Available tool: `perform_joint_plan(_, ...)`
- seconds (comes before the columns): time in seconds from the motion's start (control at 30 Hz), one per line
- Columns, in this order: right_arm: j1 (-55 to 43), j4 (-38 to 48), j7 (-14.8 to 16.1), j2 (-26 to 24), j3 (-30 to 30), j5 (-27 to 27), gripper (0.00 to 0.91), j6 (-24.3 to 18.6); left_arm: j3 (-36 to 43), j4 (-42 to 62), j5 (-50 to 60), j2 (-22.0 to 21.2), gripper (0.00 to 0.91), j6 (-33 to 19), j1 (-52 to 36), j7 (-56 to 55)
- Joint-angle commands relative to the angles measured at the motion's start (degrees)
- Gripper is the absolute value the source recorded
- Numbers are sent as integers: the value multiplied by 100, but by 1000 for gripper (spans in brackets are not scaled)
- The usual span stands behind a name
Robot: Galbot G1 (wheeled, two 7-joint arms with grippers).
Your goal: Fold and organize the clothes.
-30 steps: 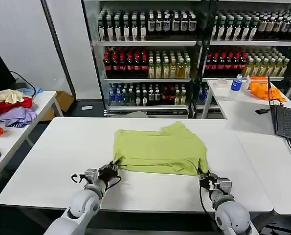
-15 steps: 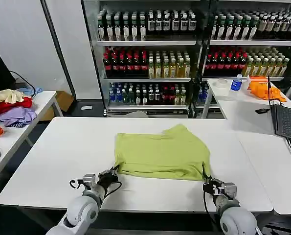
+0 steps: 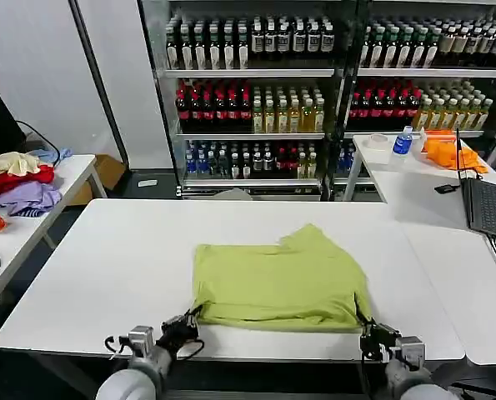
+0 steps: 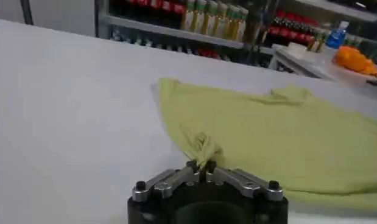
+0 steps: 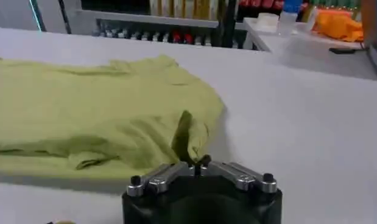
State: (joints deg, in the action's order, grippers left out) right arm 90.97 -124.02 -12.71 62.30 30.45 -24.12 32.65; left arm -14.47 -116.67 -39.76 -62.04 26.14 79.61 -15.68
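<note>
The lime T-shirt (image 3: 277,282) lies folded in a flat rectangle on the white table (image 3: 106,267), near its front edge, plain side up. My left gripper (image 3: 191,320) is shut on the shirt's near left corner; in the left wrist view the fabric (image 4: 279,134) bunches up between the closed fingertips of that gripper (image 4: 201,165). At the near right corner my right gripper (image 3: 367,327) is also shut on the shirt, and in the right wrist view a pinched fold of the cloth (image 5: 103,122) rises from the gripper (image 5: 197,164).
A heap of red, lavender and cream garments (image 3: 16,183) sits on the side table at left. On the right table are a laptop (image 3: 489,208), a bright orange cloth (image 3: 449,152) and a bottle (image 3: 403,143). Shelves of drinks (image 3: 314,92) stand behind.
Both grippers have pulled back toward the table's front edge, dragging the lime T-shirt with them. The shirt now lies closer to me.
</note>
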Motion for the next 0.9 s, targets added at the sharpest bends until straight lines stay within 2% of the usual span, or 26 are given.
perform_joint_plan(0.03,421,-344,38,-20,108,345,907,42,-103,-492,12,47,907,71,540,-10)
perform_joint_plan(0.23,57,-305,33,-136,125,284,907,-147,-123,-437,64,208,907,99,227,10)
perform_joint_plan(0.47,-804,-44,-11,-489,94,-274,907,-358,-223,-135,-42,590,907,118,-442,4)
perform_joint_plan(0.67,-2192,725,-183,-729,-487,-960,907,-187,36,725,-234,771,907,134,-1579,-90)
perform_joint_plan(0.9,-3610,1880,-189,-731,-1320,-1163,907,-134,424,1615,-317,727,907,243,-2590,-165)
